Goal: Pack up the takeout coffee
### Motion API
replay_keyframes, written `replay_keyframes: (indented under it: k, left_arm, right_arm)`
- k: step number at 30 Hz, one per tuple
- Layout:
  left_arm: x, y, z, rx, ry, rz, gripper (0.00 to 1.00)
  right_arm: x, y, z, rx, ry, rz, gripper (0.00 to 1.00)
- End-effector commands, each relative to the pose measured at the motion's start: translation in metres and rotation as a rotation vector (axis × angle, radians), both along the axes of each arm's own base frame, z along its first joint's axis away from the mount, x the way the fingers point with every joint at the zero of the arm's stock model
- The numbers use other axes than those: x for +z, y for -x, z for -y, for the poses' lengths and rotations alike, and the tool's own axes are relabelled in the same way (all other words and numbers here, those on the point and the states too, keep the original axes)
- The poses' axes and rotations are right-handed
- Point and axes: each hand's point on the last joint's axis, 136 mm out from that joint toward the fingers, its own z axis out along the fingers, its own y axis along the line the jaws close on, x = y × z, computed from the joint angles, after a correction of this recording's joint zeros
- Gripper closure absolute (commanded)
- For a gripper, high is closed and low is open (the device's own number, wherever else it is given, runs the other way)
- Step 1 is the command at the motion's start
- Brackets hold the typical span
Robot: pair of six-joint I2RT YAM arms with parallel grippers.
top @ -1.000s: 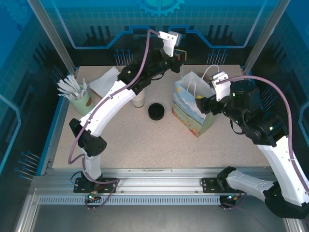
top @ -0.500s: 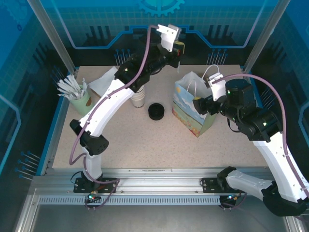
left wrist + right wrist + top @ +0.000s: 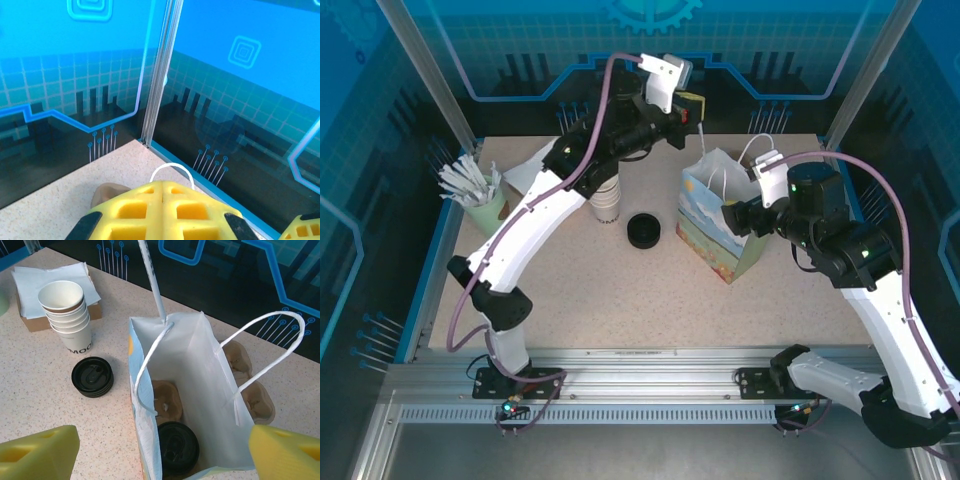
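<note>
Speckled table [image 3: 650, 300] from above, paper bag [image 3: 715, 225] upright; left wrist: left gripper [image 3: 162, 212] clenched on a white straw; right wrist: right gripper [image 3: 164, 436] spread wide above bag, coffee cup [image 3: 177, 447] inside at bottom, snagging a handle [image 3: 287, 314] could tip it

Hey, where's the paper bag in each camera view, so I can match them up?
Top external: bag stands right of centre.
Left wrist: its white handle loop, it seems, at bottom centre.
Right wrist: bag at centre, open, seen from above, with the coffee inside.
Shared landmark: the corner post behind the bag.
</note>
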Motion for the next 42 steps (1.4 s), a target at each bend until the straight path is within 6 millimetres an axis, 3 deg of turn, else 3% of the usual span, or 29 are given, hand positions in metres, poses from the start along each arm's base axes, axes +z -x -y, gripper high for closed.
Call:
replay_keyframes:
  k: [1, 5, 9, 14, 19, 22, 25, 30, 33, 35, 38, 42]
  left_arm:
    - [-0.040, -0.014, 0.023, -0.024, -0.029, -0.074, 1.00]
    - [-0.081, -0.037, 0.035, -0.016, -0.046, -0.153, 0.98]
    - [-0.111, -0.052, 0.040, -0.019, -0.041, -0.227, 0.86]
    - [-0.114, -0.060, 0.029, -0.028, -0.013, -0.269, 0.72]
    - [-0.099, -0.057, -0.003, -0.002, -0.011, -0.241, 0.62]
    - [-0.095, -0.054, -0.046, 0.066, 0.000, -0.235, 0.59]
    - [-0.107, -0.054, -0.112, 0.197, 0.061, -0.264, 0.56]
    - [-0.170, -0.058, -0.249, 0.545, 0.145, -0.395, 0.53]
    - [-0.212, -0.066, -0.306, 0.702, 0.133, -0.495, 0.52]
    - [-0.234, -0.074, -0.325, 0.763, 0.075, -0.540, 0.50]
    - [-0.265, -0.091, -0.336, 0.819, -0.055, -0.601, 0.46]
    - [-0.305, -0.118, -0.351, 0.870, -0.195, -0.671, 0.40]
  right_arm:
    - [0.000, 0.002, 0.004, -0.014, -0.026, -0.002, 0.11]
    - [-0.002, 0.001, 0.006, -0.019, -0.025, -0.007, 0.11]
    - [-0.004, 0.001, 0.007, -0.022, -0.025, -0.013, 0.11]
    - [-0.004, 0.002, -0.002, 0.017, -0.064, -0.018, 0.11]
    - [0.000, 0.009, -0.040, 0.187, -0.193, -0.016, 0.12]
    - [0.008, 0.016, -0.071, 0.312, -0.243, 0.007, 0.12]
    - [0.012, 0.021, -0.106, 0.416, -0.241, 0.030, 0.12]
    - [-0.001, 0.023, -0.171, 0.570, -0.178, -0.006, 0.12]
    - [-0.009, 0.020, -0.196, 0.611, -0.151, -0.030, 0.13]
    - [-0.013, 0.019, -0.206, 0.626, -0.136, -0.038, 0.13]
    - [-0.020, 0.017, -0.214, 0.629, -0.114, -0.051, 0.13]
    - [-0.025, 0.015, -0.210, 0.608, -0.085, -0.054, 0.12]
